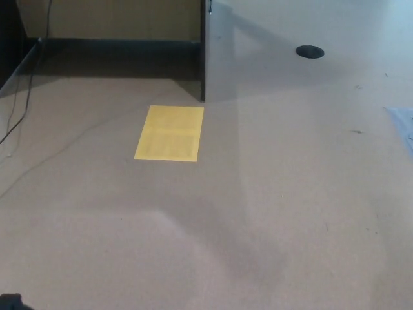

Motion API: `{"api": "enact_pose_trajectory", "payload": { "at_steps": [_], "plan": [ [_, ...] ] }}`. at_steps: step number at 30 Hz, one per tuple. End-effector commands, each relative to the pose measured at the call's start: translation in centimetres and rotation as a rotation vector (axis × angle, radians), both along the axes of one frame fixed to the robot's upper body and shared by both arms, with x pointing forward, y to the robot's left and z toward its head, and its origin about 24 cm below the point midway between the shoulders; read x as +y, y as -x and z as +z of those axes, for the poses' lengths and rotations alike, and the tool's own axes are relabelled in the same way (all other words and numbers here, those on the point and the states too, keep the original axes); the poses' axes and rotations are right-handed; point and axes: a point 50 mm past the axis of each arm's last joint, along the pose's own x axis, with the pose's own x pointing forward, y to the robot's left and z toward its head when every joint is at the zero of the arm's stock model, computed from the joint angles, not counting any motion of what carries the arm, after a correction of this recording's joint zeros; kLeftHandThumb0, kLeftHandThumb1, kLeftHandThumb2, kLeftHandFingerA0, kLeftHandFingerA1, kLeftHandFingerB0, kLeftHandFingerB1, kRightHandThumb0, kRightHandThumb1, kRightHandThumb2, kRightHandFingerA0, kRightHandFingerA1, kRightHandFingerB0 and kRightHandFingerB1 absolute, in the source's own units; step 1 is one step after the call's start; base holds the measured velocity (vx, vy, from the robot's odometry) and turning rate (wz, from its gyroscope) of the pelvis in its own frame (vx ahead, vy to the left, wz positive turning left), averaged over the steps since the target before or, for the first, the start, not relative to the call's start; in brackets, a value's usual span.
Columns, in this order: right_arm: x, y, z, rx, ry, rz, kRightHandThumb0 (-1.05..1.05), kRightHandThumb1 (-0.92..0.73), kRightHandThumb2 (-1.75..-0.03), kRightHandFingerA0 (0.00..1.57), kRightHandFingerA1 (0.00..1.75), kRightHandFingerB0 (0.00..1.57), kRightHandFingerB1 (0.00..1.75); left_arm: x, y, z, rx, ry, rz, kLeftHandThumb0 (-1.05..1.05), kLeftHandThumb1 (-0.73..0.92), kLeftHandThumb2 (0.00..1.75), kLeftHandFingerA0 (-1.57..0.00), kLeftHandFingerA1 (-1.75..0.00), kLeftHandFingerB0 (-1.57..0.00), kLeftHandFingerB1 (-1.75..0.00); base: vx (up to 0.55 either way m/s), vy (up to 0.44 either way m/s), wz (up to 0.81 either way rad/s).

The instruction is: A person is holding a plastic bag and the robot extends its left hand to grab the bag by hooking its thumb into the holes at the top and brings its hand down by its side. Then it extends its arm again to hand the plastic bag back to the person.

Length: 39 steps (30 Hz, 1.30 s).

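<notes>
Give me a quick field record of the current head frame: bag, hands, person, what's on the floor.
bag: not in view
left hand: not in view
right hand: not in view
person: not in view
floor: tan, fills most of the frame
yellow sheet: flat on the floor, left of centre
black disc: on the floor, top right
cable: thin, trails along the left side
dark panel: upright, behind the yellow sheet
dark shape: bottom left corner, cannot tell what it is

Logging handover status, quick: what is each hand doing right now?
Left hand: not in view.
Right hand: not in view.
</notes>
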Motion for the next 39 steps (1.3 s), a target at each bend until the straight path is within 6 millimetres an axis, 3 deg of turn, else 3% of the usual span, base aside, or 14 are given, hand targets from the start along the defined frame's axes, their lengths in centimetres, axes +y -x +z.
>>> {"api": "enact_pose_trajectory", "payload": {
  "at_steps": [1, 4, 5, 6, 13, 16, 19, 20, 29, 30, 32, 33, 38, 39],
  "plan": [
    [-0.3, -1.0, 0.6, -0.018, -0.002, -0.016, -0.3, -0.71, -0.6, 0.84, 0.55, 0.54, 0.42, 1.6, -1.0, -1.0, -0.009, -0.081, 0.109, -0.08, 0.67, 0.87, -0.88, -1.72, -0.76, -1.4, 0.0, 0.0, 0.0],
    [-0.3, -0.5, 0.3, 0.001, 0.01, -0.011, -0.32, -0.7, -0.61, 0.83, 0.54, 0.54, 0.42, 2.0, -0.3, -2.2, 0.05, -0.112, 0.145, -0.1, 0.57, 1.04, -1.27, -1.4, -0.89, -1.13, 0.0, 0.0, 0.0],
    [-0.3, -0.5, 0.3, 0.004, 0.014, -0.008, -0.32, -0.71, -0.6, 0.83, 0.53, 0.53, 0.42, 2.1, 0.0, -2.6, 0.071, -0.116, 0.149, -0.09, 0.58, 1.03, -1.27, -1.4, -0.88, -1.13, 0.0, 0.0, 0.0],
    [-0.3, -0.5, 0.3, 0.003, 0.017, -0.006, -0.31, -0.71, -0.6, 0.84, 0.54, 0.54, 0.43, 2.2, 0.1, -2.9, 0.085, -0.12, 0.152, -0.06, 0.65, 0.9, -0.95, -1.66, -0.82, -1.3, 0.0, 0.0, 0.0],
    [-0.3, -0.9, 0.4, 0.002, 0.02, -0.014, -0.34, -0.69, -0.61, 0.84, 0.54, 0.57, 0.43, 2.7, -0.1, -3.3, 0.114, -0.144, 0.157, -0.11, 0.73, 0.78, -0.89, -1.59, -0.8, -1.22, 0.0, 0.0, 0.0],
    [-0.3, -0.7, 0.4, 0.006, 0.028, 0.0, -0.34, -0.69, -0.61, 0.84, 0.54, 0.57, 0.44, 2.5, -0.1, -3.1, 0.067, -0.128, 0.15, -0.02, 0.7, 0.81, -0.91, -1.68, -0.73, -1.42, 0.0, 0.0, 0.0],
    [-0.2, -0.9, 0.4, 0.003, 0.026, -0.003, -0.33, -0.69, -0.61, 0.85, 0.55, 0.58, 0.44, 2.3, -0.7, -2.3, 0.025, -0.119, 0.14, -0.09, 0.61, 0.89, -1.12, -1.58, -0.88, -1.17, 0.0, 0.0, 0.0],
    [-0.2, -0.9, 0.4, 0.001, 0.025, -0.006, -0.32, -0.69, -0.61, 0.85, 0.55, 0.58, 0.44, 2.0, -1.2, -1.7, -0.015, -0.102, 0.129, -0.08, 0.68, 0.86, -0.9, -1.7, -0.76, -1.38, 0.0, 0.0, 0.0],
    [-0.2, -0.7, 0.4, -0.007, 0.012, -0.008, -0.32, -0.69, -0.61, 0.85, 0.54, 0.57, 0.44, -0.4, -4.6, 6.2, -0.37, -0.03, -0.037, -0.06, 0.61, 0.98, -0.95, -1.72, -0.77, -1.35, 0.0, 0.0, 0.01],
    [-0.1, -0.7, 0.4, -0.007, 0.015, -0.006, -0.33, -0.69, -0.61, 0.85, 0.54, 0.58, 0.44, -0.5, -4.8, 6.8, -0.389, -0.036, -0.039, -0.1, 0.57, 1.1, -1.24, -1.37, -0.85, -1.11, 0.0, 0.0, 0.0],
    [-0.1, -0.7, 0.4, -0.006, 0.023, -0.002, -0.33, -0.68, -0.61, 0.85, 0.54, 0.58, 0.44, -0.8, -5.3, 8.4, -0.436, -0.046, -0.039, -0.09, 0.55, 1.12, -1.24, -1.36, -0.85, -1.09, 0.0, 0.0, 0.0],
    [-0.2, -0.8, 0.5, -0.009, 0.024, -0.001, -0.32, -0.69, -0.61, 0.85, 0.55, 0.58, 0.44, -1.1, -5.8, 9.4, -0.472, -0.045, -0.042, -0.05, 0.61, 0.97, -0.98, -1.72, -0.78, -1.24, 0.0, 0.0, 0.0],
    [-0.2, -1.2, 0.8, -0.023, 0.018, -0.004, -0.32, -0.69, -0.6, 0.84, 0.55, 0.58, 0.44, -1.6, -7.7, 13.5, -0.581, -0.039, -0.068, -0.06, 0.54, 1.0, -1.12, -1.57, -0.86, -1.15, 0.0, 0.0, 0.0],
    [-0.3, -1.2, 0.8, -0.019, 0.012, -0.013, -0.32, -0.69, -0.6, 0.84, 0.54, 0.58, 0.44, -1.9, -8.3, 14.6, -0.615, -0.035, -0.069, -0.02, 0.55, 1.04, -0.92, -1.67, -0.81, -1.16, 0.0, 0.0, 0.0]
  ]
}}
